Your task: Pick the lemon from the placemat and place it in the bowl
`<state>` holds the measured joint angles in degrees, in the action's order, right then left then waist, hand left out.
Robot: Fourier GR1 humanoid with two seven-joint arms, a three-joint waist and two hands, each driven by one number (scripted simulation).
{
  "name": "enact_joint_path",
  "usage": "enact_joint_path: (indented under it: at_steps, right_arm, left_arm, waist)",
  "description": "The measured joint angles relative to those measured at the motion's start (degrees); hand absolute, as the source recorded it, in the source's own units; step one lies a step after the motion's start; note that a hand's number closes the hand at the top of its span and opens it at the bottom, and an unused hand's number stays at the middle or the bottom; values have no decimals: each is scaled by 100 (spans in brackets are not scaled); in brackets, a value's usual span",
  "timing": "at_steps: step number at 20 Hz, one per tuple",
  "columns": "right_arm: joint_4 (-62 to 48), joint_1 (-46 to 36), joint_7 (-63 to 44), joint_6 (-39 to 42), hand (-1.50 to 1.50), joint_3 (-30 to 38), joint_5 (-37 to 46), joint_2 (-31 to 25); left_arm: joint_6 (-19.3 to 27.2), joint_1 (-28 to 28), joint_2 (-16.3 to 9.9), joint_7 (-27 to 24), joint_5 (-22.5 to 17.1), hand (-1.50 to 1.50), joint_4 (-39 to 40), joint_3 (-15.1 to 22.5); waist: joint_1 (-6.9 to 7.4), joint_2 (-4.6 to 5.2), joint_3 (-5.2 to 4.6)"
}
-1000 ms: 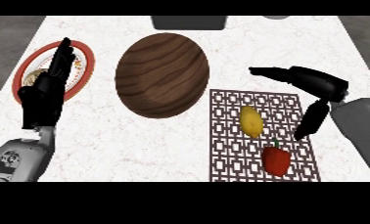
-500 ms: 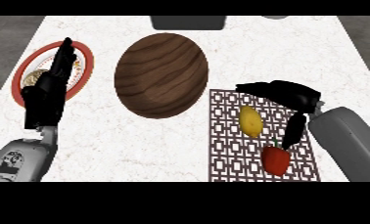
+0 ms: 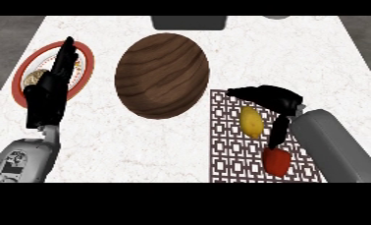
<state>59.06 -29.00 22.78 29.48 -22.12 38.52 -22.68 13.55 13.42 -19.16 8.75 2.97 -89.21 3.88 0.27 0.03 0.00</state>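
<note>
Yellow lemon (image 3: 251, 122) on placemat (image 3: 239, 165) — long axis approx. up-down, upright in view.

no readable text, labels, brands, numbers or signs anywhere in the head view. the placemat (image 3: 246, 140) carries only a repeating geometric lattice, not lettering. small dark marks on the left forearm (image 3: 22, 162) near the lower edge are too small to make out as characters.
</note>
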Motion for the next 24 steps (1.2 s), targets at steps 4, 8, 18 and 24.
enact_joint_path:
  at_steps: [4,8,18,24]
  right_arm:
    - [-252,-58,145,-20,-150,161,251,225]
    - [-681,-134,426,-260,150,176,608,397]
    - [-1254,-298,1208,-1069,150,338,1254,694]
    - [-945,-139,1503,-957,150,558,1296,648]
  left_arm:
    - [-176,-198,52,16,48,0,-208,-133]
    - [-237,-135,168,60,139,0,-207,-208]
    - [-441,-156,306,-12,276,0,-162,-429]
    - [-516,-86,402,124,384,0,-235,-514]
  waist:
    - [6,-4,-3]
    - [13,-6,-7]
    - [12,-21,-9]
    - [-14,-9,-1]
